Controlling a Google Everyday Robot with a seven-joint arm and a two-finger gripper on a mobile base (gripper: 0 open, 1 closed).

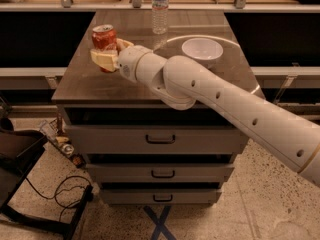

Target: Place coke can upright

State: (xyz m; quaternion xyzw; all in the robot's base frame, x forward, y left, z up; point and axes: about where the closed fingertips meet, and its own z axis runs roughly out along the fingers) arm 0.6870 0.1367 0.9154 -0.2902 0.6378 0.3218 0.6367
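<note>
a brown desk [80, 84] with drawers stands on a speckled floor, with a water bottle [160, 9] at its back edge and a white bowl [202, 49] on the right. at the left of the top, the claw [109, 54] is clamped on the lower body of the coke can [104, 37], which is roughly upright. the can is probably light, thin-walled and slick, so a gentle grip on the mid-body suits it.

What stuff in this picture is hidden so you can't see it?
The coke can bottom: the gripper, over the table's left side, covers it in the camera view.
The water bottle label: too small to read.
The arm's far end: cut off at the right edge.
</note>
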